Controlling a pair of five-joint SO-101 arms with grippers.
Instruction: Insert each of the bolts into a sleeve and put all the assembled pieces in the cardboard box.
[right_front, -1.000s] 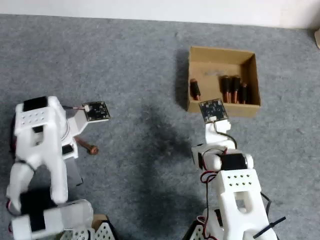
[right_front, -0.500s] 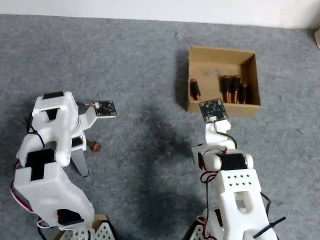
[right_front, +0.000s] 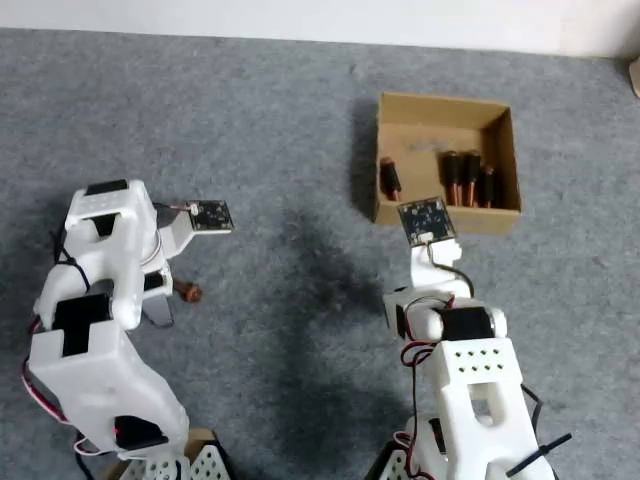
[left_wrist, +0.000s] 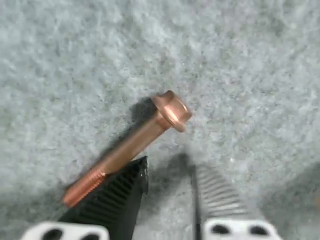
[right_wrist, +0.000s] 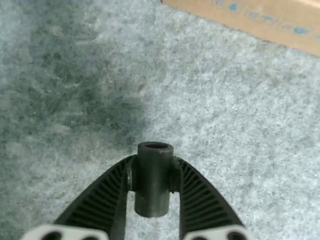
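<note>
Grey carpet lies under my left gripper (left_wrist: 170, 170), partly open over the bolt (left_wrist: 131, 144), one finger above its threaded end. Closing here could nip the tip and roll it away. My right gripper (right_wrist: 153, 167) pinches the sleeve (right_wrist: 152, 195) upright near the cardboard box (right_front: 495, 218)

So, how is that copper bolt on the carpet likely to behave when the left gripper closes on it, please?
The bolt looks like rigid metal, so it should not bend. Its round shank may roll, though the flanged head and carpet probably limit that. It lies skewed to the open left gripper, so it might pivot.
</note>
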